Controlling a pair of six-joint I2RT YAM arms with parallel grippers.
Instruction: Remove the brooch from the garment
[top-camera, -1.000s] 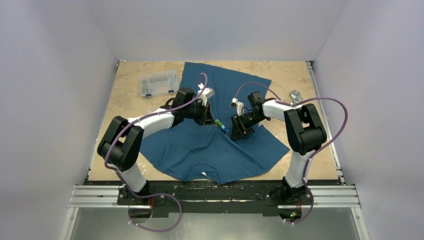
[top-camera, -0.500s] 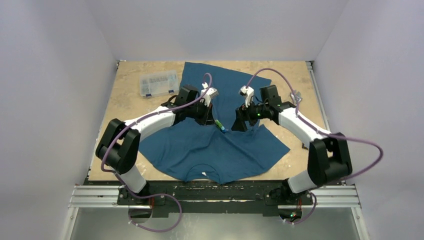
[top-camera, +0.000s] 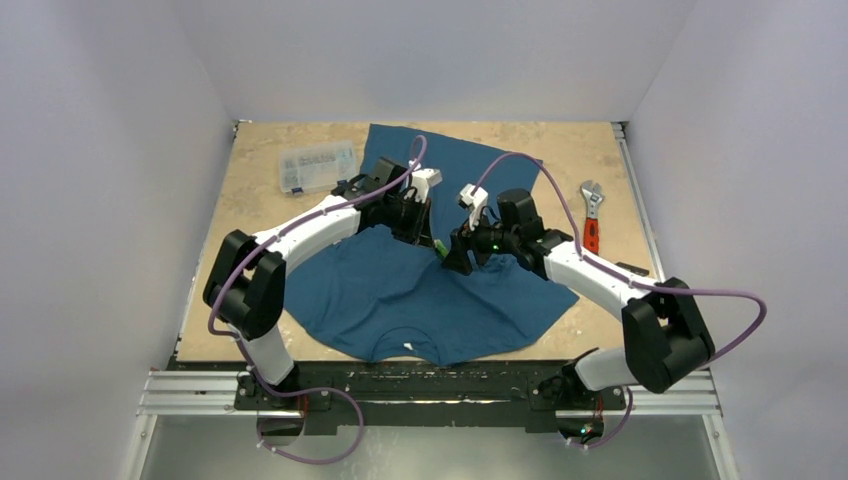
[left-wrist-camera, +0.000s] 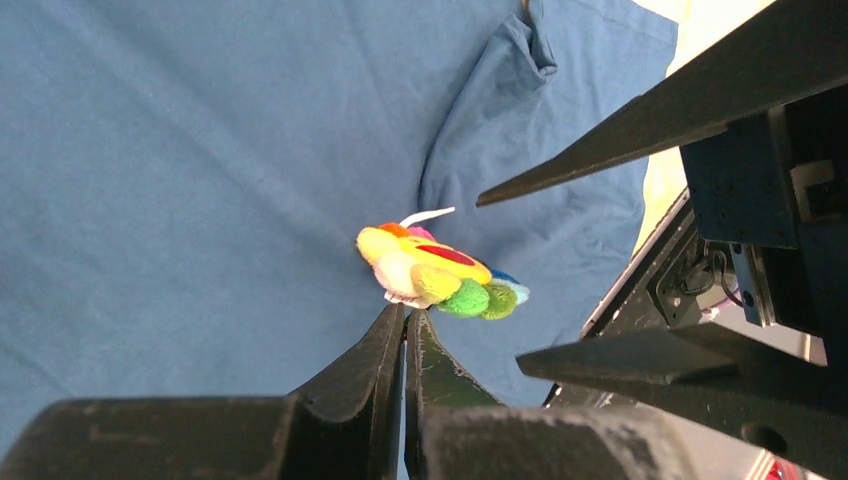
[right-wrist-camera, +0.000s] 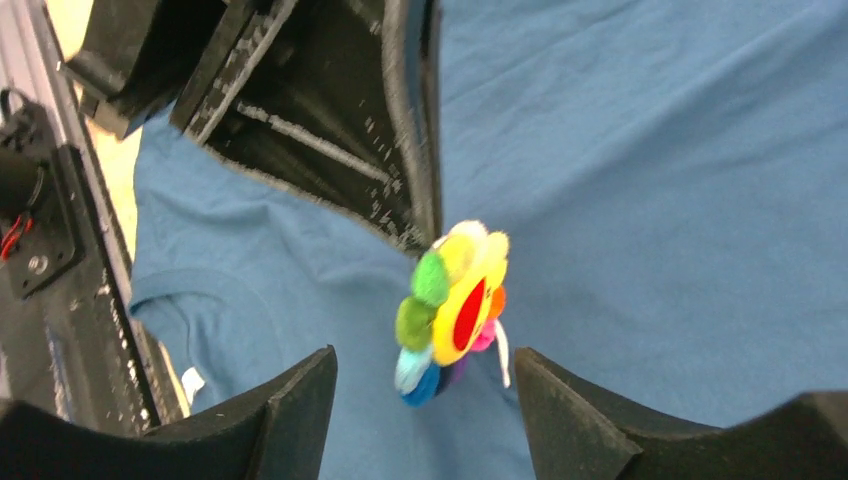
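Two grippers now meet at the brooch (right-wrist-camera: 450, 305): the right gripper (right-wrist-camera: 420, 370) has swung in, spread around it, the left gripper (left-wrist-camera: 405, 325) pinches the brooch; pulling seems next.

The garment (top-camera: 400, 290) is shown in plain dark teal-blue, with the brooch (left-wrist-camera: 437, 272) at mid-frame coloured yellow, green, blue, orange, pink and red. At right, a red-handled wrench (top-camera: 590, 233) is seen on a mottled beige table (top-camera: 250, 200).
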